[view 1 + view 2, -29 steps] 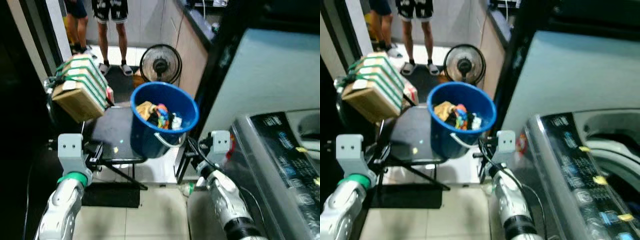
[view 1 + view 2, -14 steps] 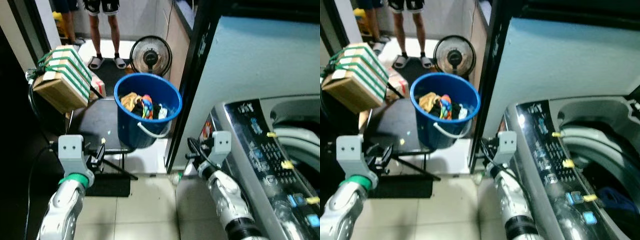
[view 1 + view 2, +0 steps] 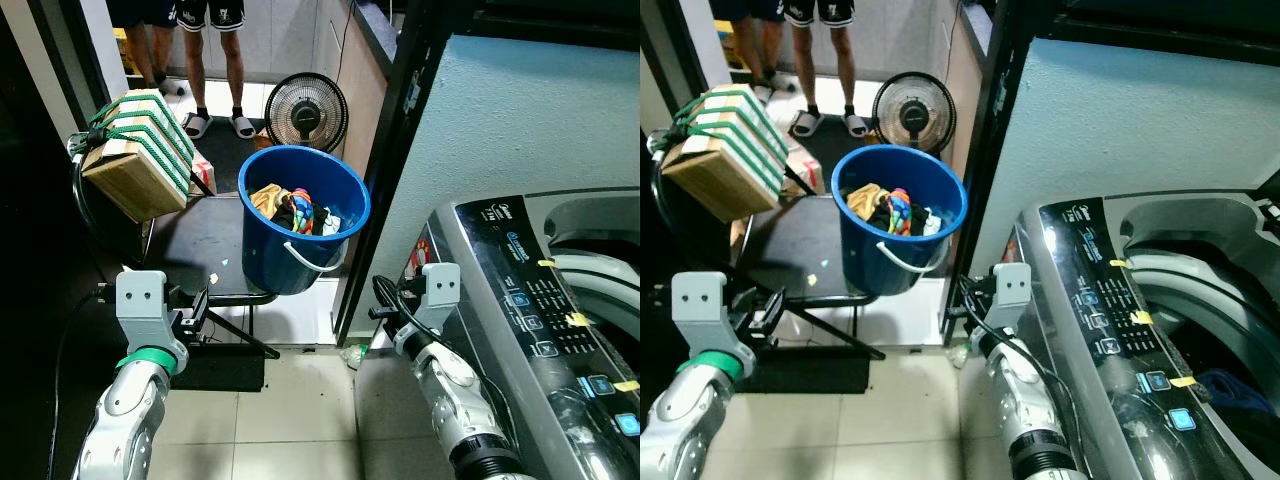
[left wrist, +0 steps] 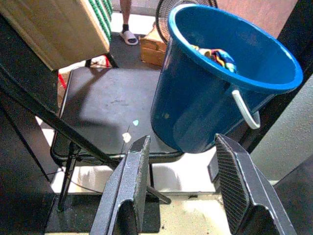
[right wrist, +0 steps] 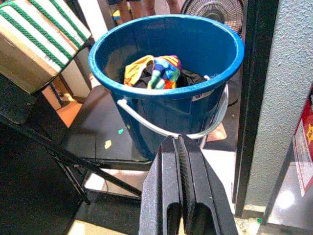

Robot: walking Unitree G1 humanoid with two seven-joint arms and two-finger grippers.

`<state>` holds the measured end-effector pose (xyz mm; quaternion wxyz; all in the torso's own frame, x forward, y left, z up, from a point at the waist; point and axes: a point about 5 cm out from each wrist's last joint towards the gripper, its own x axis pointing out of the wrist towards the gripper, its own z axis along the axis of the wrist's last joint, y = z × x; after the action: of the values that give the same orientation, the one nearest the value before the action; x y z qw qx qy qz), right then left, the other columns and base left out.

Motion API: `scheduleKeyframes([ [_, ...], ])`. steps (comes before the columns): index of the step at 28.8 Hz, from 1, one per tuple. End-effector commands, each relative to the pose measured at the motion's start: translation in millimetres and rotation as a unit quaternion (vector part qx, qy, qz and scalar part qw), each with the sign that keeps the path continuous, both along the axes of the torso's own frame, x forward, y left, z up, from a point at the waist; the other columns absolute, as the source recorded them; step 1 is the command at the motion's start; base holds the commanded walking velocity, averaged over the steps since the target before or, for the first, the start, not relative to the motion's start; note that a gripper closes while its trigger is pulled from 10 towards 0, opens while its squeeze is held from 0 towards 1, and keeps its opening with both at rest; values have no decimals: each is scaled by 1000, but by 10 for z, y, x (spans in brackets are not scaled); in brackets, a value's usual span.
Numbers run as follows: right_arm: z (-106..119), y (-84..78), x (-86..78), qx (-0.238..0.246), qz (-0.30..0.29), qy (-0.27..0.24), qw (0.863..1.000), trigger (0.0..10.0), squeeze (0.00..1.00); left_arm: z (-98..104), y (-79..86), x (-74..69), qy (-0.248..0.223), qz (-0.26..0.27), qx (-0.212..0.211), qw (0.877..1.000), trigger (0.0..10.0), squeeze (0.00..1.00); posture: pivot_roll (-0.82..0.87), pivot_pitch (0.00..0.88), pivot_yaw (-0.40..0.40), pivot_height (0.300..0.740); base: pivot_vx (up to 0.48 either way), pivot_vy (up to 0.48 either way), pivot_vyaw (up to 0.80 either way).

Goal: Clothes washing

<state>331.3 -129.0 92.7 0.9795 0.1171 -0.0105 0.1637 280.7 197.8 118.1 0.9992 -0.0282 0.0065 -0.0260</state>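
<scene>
On the black folding chair (image 3: 205, 250): one blue bucket (image 3: 300, 240) with white handle, holding a heap of mixed clothes (image 5: 155, 71). One washing machine (image 3: 1140, 330) at right, lid up, something blue in its drum. One fan (image 3: 308, 112) behind the bucket, one green-strapped box (image 3: 140, 155) to its left. Left end effector (image 4: 183, 188) fingers spread, empty. Right end effector (image 5: 182, 188) fingers pressed together, empty. Both short of the bucket. Two people's legs at the far end.
</scene>
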Motion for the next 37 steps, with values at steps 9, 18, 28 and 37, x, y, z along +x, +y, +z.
scheduleKeyframes([
  [9,124,68,-69,46,36,-55,997,10000,0,34,-45,-13,-17,-15,16,1000,10000,0,130,0,-11,740,197,0,533],
  [18,98,61,-78,51,33,-47,997,10000,0,26,-36,-20,-16,-13,14,1000,10000,0,132,0,-11,740,368,0,160],
  [28,27,26,-79,35,22,-27,999,10000,0,18,-21,-28,-14,-14,14,1000,10000,0,138,0,-11,740,367,0,0],
  [37,23,41,-77,27,25,-27,999,10000,0,18,-18,-27,-14,-17,16,1000,10000,0,140,0,-10,740,368,0,0],
])
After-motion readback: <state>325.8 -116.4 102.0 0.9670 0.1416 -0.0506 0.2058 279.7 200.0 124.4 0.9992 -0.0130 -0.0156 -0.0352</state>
